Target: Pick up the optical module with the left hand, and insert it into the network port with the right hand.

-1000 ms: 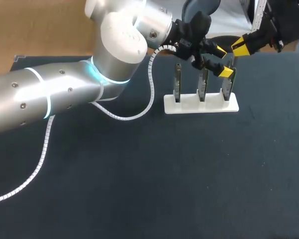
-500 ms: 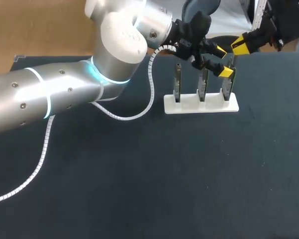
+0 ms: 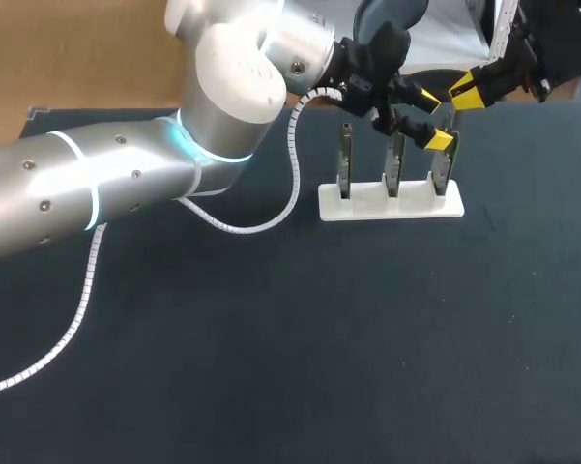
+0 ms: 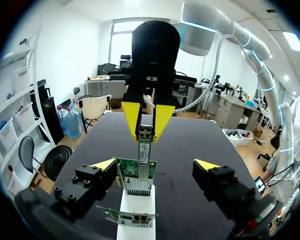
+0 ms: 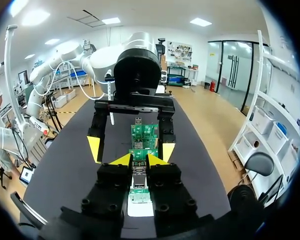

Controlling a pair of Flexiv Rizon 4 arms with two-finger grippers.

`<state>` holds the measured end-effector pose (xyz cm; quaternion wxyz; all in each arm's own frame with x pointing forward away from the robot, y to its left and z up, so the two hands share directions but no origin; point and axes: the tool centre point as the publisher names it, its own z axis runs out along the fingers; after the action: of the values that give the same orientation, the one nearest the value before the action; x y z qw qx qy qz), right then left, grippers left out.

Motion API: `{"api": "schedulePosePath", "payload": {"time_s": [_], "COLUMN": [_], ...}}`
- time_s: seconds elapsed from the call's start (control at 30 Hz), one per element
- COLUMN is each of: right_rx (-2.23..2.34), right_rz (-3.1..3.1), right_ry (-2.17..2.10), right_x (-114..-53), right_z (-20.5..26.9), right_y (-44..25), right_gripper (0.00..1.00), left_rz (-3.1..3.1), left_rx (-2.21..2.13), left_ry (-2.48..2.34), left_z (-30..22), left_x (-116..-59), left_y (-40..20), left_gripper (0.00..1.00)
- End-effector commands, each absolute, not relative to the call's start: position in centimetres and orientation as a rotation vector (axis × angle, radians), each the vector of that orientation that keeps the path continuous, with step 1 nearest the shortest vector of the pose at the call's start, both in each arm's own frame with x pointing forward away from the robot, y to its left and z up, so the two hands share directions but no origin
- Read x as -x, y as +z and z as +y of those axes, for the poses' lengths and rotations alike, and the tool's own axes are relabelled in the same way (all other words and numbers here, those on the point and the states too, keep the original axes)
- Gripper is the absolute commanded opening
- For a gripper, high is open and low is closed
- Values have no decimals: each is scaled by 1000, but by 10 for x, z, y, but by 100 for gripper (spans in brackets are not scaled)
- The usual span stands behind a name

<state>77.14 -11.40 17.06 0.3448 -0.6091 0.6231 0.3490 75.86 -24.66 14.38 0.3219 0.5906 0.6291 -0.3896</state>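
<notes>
Table: dark mat; all the work sits at its far side.
Left arm: comes in from our left and lies across the mat toward the holder.
Holder: white strip with three green boards upright in a row. We take the end board, nearest our right arm, as the target.
Left gripper: fingers spread wide, one on each side of the end board, touching nothing that we can see.
Module: silver stick, upright over the end board, its lower end at the port on the board's top edge. Depth of seating: we cannot tell.
Right gripper: yellow tips pressed onto the module's upper end, coming in from the far side.
Step, our judgement: the handover looks done and the right arm is on the insertion.
Method: line the module's long axis up with the port, then push straight down in the board's plane. We avoid side load, since the board only stands in a slot and could tip.
Left gripper's role: fingers apart, flanking the board as a guard.
Release: open the right fingers only once the module sits firm.
</notes>
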Motion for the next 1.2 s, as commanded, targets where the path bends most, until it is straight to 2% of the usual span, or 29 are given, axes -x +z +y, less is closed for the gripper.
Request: {"api": "schedulePosePath", "payload": {"time_s": [0.03, 0.43, 0.47, 0.5, 1.2], "right_rx": [1579, 1557, 1557, 1557, 1503], "right_rz": [1624, 1652, 1653, 1652, 1563], "right_ry": [907, 917, 918, 918, 972], "right_x": [-771, -770, -770, -770, -772], "right_z": [-114, -114, -114, -114, -127], "right_y": [168, 161, 161, 162, 190], "right_gripper": [0, 0, 58, 100, 100], "left_rz": [1656, 1656, 1656, 1656, 1656], "left_rx": [-1555, -1555, -1555, -1555, -1555], "left_ry": [-1023, -1023, -1023, -1023, -1023], "left_z": [-247, -247, -247, -247, -247], "left_x": [-760, -760, -760, -760, -760], "left_y": [144, 144, 144, 144, 144], "left_gripper": [100, 100, 100, 100, 100]}}
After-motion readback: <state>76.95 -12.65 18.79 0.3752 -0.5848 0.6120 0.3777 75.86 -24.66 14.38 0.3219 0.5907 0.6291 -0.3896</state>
